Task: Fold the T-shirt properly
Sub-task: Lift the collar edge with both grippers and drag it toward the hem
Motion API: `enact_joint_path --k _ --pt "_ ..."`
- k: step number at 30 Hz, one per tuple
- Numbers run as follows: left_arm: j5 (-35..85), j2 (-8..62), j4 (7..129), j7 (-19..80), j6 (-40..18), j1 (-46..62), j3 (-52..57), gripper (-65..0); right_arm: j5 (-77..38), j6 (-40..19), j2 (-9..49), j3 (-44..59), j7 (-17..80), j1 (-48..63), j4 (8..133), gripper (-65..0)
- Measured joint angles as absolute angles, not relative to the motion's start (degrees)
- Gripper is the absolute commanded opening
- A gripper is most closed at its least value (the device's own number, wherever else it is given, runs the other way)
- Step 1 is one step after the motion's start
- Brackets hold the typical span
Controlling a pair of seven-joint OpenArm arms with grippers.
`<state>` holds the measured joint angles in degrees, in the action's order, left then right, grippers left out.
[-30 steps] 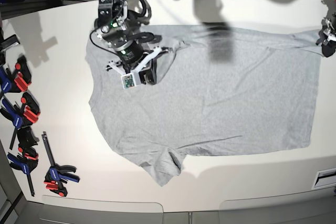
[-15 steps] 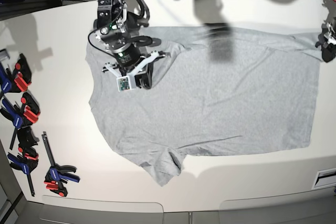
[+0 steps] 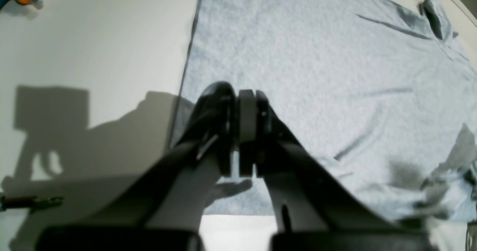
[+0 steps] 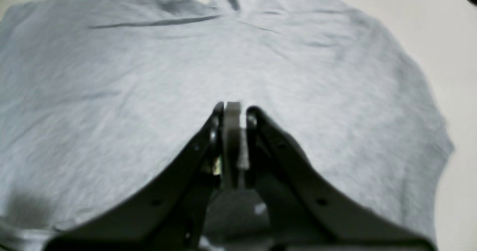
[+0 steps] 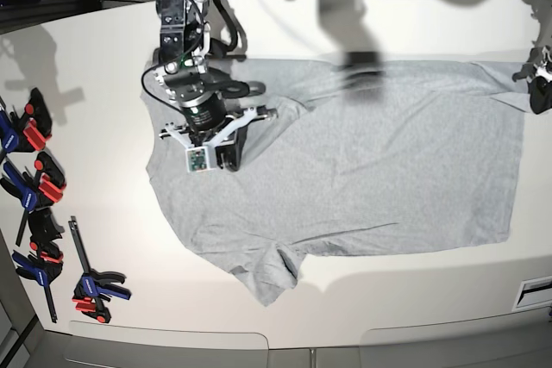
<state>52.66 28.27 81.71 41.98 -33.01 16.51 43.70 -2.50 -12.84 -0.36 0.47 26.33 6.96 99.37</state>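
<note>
Our right claw (image 4: 234,113) is pinched shut on the shirt's far sleeve, its jaws pressed together above the plain grey cloth of the shirt (image 5: 362,161); in the base view it (image 5: 228,159) hangs over the collar end of the garment. Over the last second it has slid down and toward the near-left, away from the neckline ruck it stood over before, and the cloth there looks a little flatter now. Our left claw (image 3: 242,132) is likewise shut, holding the shirt's hem corner, with bare table (image 3: 93,50) beside it; from the base camera it (image 5: 542,92) sits at the far right edge of the frame and has hardly shifted. The shirt lies spread open on the table, collar to the left, hem to the right, one sleeve (image 5: 272,273) crumpled at the near edge and a few creases across the body. A row of clamps (image 5: 39,187) lies well clear on the left. We judge that folding has begun: both claws are moving with the cloth, and each must keep its hold until the fold is laid.
</note>
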Motion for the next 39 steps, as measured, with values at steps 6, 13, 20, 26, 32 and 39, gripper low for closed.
enact_joint_path --k 6,13,20,26,32,39 --pt "52.7 28.3 81.7 41.7 -30.6 16.5 43.7 -65.0 -0.6 -10.9 -0.3 0.5 26.0 6.8 99.4 -65.0" --pt "52.7 28.3 81.7 42.0 -30.7 16.5 43.7 -55.5 -0.4 -17.0 -0.3 0.4 26.2 6.8 99.4 -57.1" --pt "49.4 28.3 81.7 42.0 -30.7 16.5 43.7 -44.5 -0.4 -17.1 -0.3 0.4 26.2 6.7 99.4 -37.1" --pt "49.5 31.0 81.7 41.9 -30.7 16.6 43.7 -44.5 0.5 -17.2 -0.7 3.3 31.7 6.8 101.8 -39.0" --pt "49.9 32.1 81.9 47.0 -38.2 20.8 43.7 -45.0 -7.4 -17.2 -0.6 12.8 35.3 11.2 107.6 -39.2" --pt "49.4 31.2 81.9 43.6 -39.7 23.6 41.9 -49.5 -13.6 -17.2 -0.6 17.3 36.3 19.0 107.6 -45.5"
